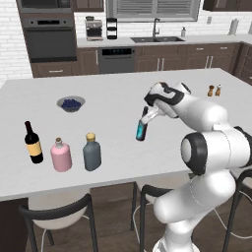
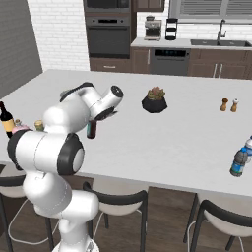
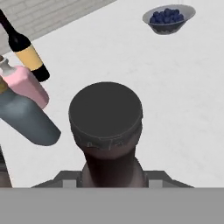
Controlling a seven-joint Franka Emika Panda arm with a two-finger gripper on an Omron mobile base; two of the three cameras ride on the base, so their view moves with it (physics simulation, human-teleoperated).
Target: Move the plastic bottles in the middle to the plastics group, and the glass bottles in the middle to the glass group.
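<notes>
Showing two water bottles (image 2: 241,158) at right, unlike left base view.

Home kitchen, rendered. Built-in wall oven (image 1: 47,37) at 11 o'clock, dishwasher (image 1: 116,59) and sink with faucet (image 1: 155,35) at 12 along dark wood cabinets (image 1: 197,55), coffee machine (image 1: 93,28) beside white brick wall, stools (image 1: 58,216) tucked under pale island surface (image 1: 113,93).
</notes>
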